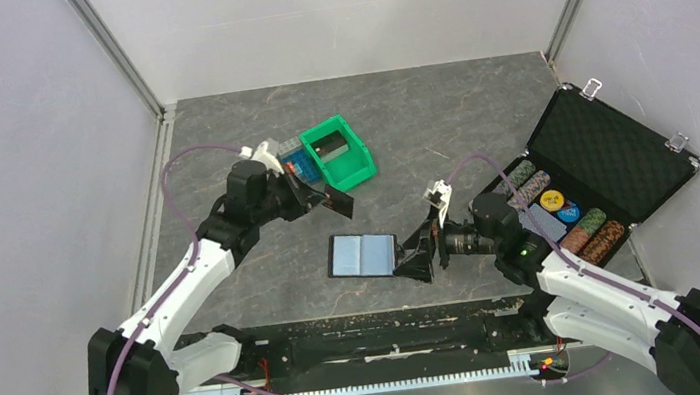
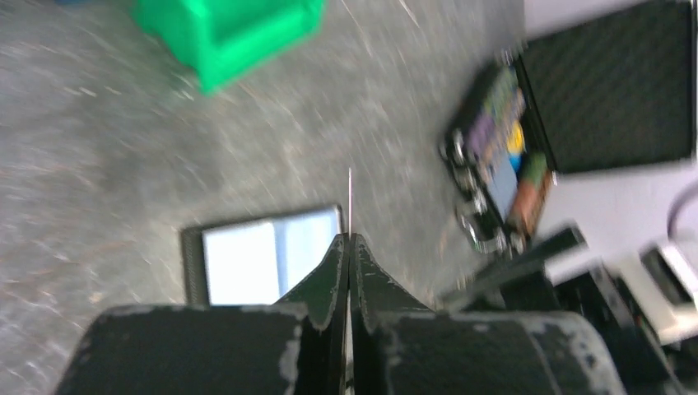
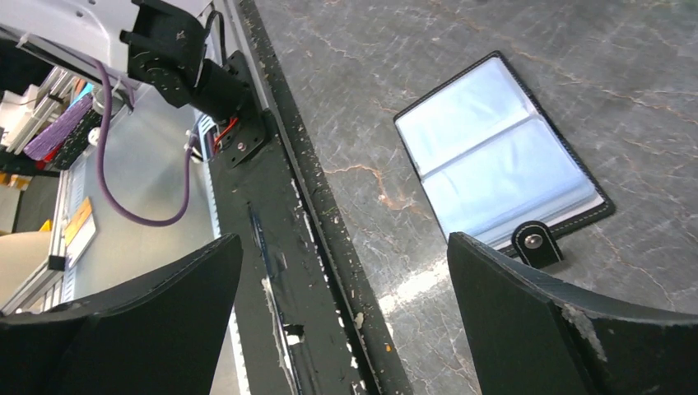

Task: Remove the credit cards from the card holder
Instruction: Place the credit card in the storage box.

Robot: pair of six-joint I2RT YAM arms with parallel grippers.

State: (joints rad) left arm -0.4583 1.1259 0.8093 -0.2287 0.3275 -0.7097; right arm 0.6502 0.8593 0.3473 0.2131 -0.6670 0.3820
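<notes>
Left gripper [image 1: 322,197] has a credit card [image 1: 338,202]; the card holder [image 1: 363,254] lies open on the worktop [image 1: 237,131].
From above: clamped card hangs beside the green bin [image 1: 341,153]. Left wrist: the card sits edge-on between closed fingers. Right wrist: the right gripper [image 3: 343,243] is spread wide, just beside the holder.

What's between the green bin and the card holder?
The left gripper, pinching a card, hangs there; the top view shows it.
</notes>
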